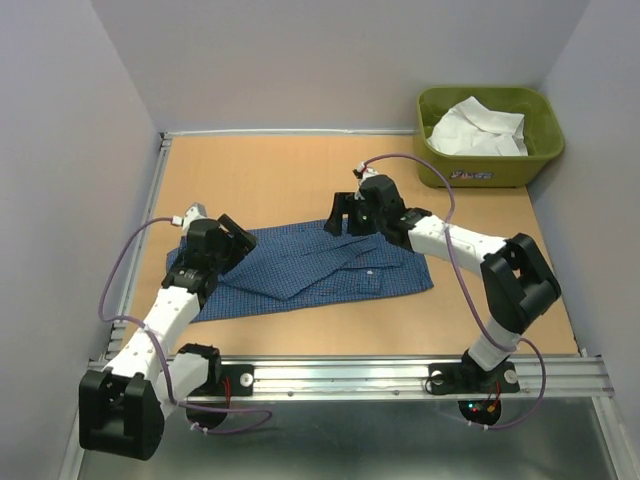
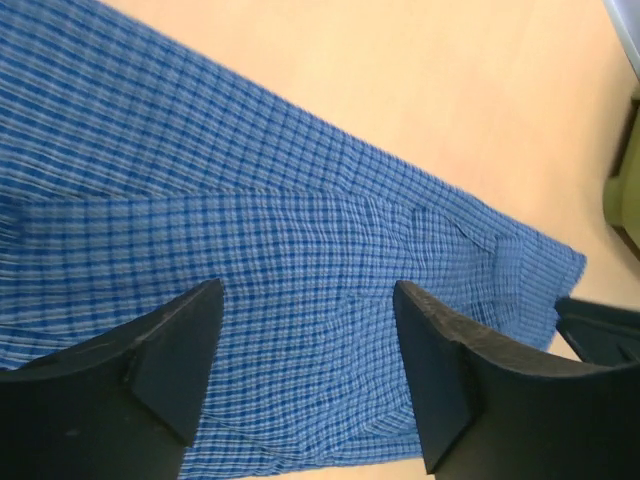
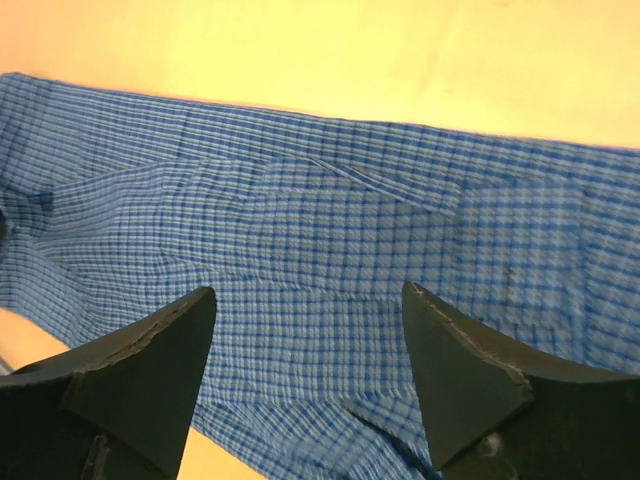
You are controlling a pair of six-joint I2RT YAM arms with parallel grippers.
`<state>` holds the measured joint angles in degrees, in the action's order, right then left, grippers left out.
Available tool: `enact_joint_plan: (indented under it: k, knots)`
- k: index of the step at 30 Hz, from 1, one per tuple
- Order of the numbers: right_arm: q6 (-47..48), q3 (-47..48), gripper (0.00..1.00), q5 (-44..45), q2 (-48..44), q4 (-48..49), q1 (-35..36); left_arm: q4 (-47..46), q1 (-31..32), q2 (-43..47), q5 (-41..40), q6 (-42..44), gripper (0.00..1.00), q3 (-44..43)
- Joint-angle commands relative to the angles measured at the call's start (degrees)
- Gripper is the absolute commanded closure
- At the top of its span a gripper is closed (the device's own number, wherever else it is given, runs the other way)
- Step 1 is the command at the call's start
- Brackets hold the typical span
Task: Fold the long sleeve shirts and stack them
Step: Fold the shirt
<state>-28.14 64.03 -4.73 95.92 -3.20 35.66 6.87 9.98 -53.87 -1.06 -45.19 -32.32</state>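
The blue checked shirt [image 1: 310,268] lies partly folded in a long flat strip across the middle of the table. It fills the left wrist view [image 2: 300,240] and the right wrist view [image 3: 330,230]. My left gripper [image 1: 238,238] hovers open over the shirt's left end, its fingers [image 2: 170,350] wide apart with cloth below them. My right gripper [image 1: 345,218] hovers open over the shirt's far edge near the middle, its fingers [image 3: 460,370] apart and empty. The white shirt [image 1: 478,130] lies crumpled in the tub at the back right.
An olive-green plastic tub [image 1: 540,150] stands at the back right corner. Grey walls enclose the table on three sides. A metal rail [image 1: 350,375] runs along the near edge. Bare wood shows behind the shirt [image 1: 270,180].
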Motion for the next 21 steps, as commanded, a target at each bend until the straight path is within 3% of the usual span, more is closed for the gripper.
enact_joint_plan:
  k: [1,3,7,12,16,21]
  knots:
    - [-1.7,0.3,0.23,-6.0,3.5,11.5,-0.2,-6.6,1.2,-2.9,1.9,-5.4,0.33,5.3]
    - [-1.5,-0.4,0.25,-6.3,5.1,12.7,-0.4,-9.8,1.2,-4.2,1.5,-7.6,0.49,7.7]
    - [-2.4,-4.5,0.30,-6.9,7.6,15.9,-2.7,-12.8,0.3,-8.0,-3.5,-9.9,0.61,10.1]
    - [-3.2,-12.3,0.31,-7.5,6.7,19.6,-8.2,-12.8,-3.6,-9.3,-2.7,-9.7,0.61,11.1]
    - [-0.1,-11.9,0.31,-8.9,3.6,17.6,-8.4,-10.0,-4.6,-6.0,-2.6,-6.9,0.52,8.0]
    - [-1.4,-8.2,0.30,-20.7,0.1,16.9,-7.0,-4.9,-7.2,-1.9,-7.3,-1.9,0.46,4.2]
